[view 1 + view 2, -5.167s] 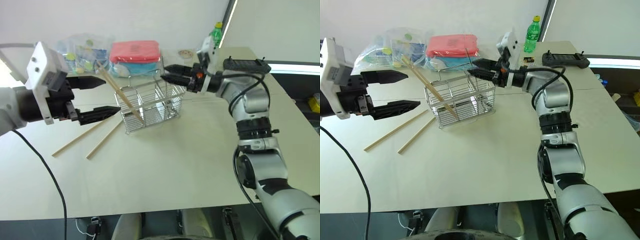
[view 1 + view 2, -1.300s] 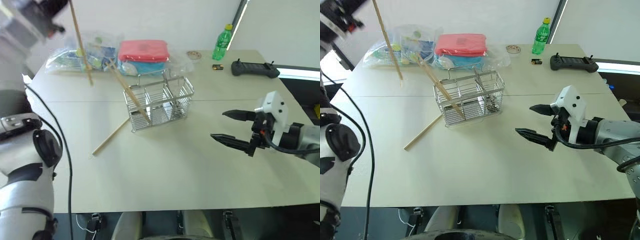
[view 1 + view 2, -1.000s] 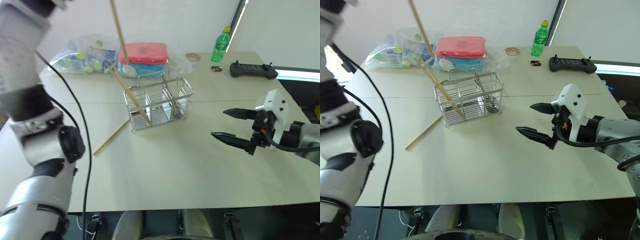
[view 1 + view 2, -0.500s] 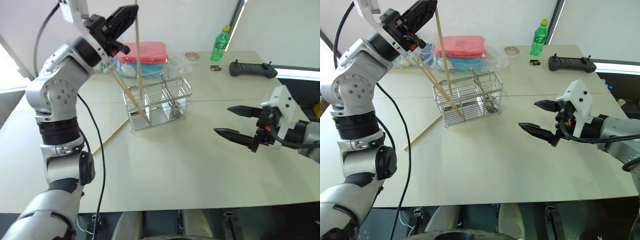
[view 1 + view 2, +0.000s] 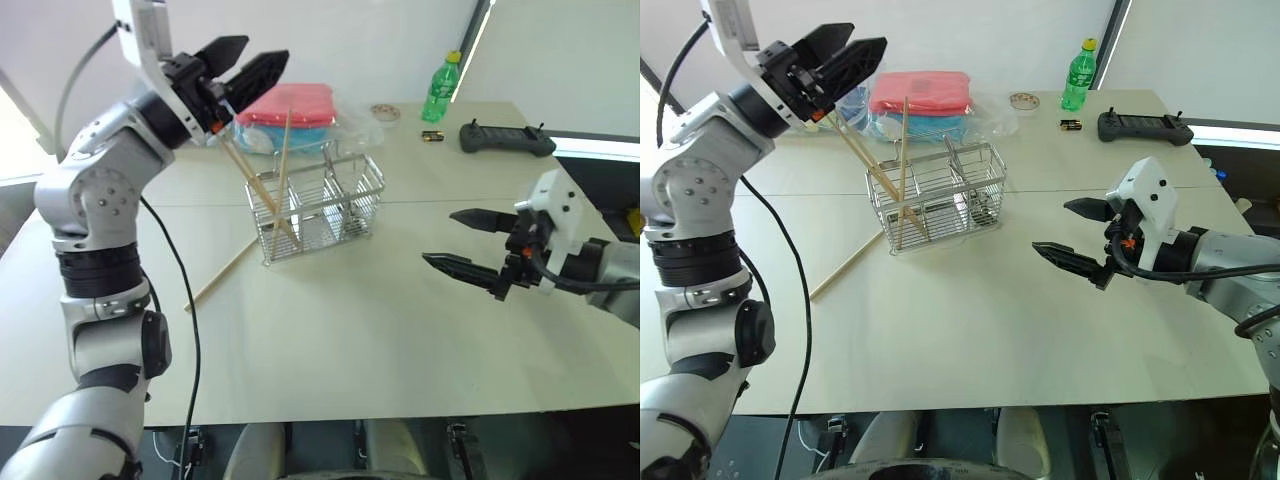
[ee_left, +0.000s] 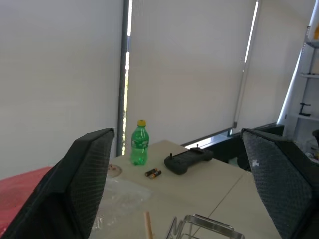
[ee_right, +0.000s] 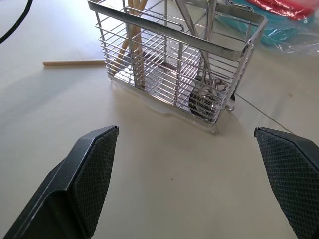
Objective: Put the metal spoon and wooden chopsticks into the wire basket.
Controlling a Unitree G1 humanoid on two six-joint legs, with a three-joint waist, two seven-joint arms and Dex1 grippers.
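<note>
The wire basket (image 5: 322, 205) stands mid-table. One wooden chopstick (image 5: 281, 170) stands nearly upright in its left compartment, and two others lean there with their tops sticking out to the left. A fourth (image 5: 222, 275) lies flat on the table left of the basket. The metal spoon (image 7: 202, 102) sits inside the basket's right end, bowl down. My left gripper (image 5: 266, 50) hangs open above the upright chopstick's top, holding nothing. To the right of the basket, my right gripper (image 5: 440, 237) hovers open and empty, pointing at it.
Behind the basket lie a red-lidded container (image 5: 287, 104) and clear plastic bags (image 5: 160, 105). A green bottle (image 5: 441, 85), batteries (image 5: 433, 134) and a black controller (image 5: 505, 137) sit at the back right. The table's (image 5: 330, 340) front half is bare.
My left gripper has opened and let go of the chopstick, which has dropped into the basket's left compartment. The left hand rose. The right arm has moved sideways and slightly down.
</note>
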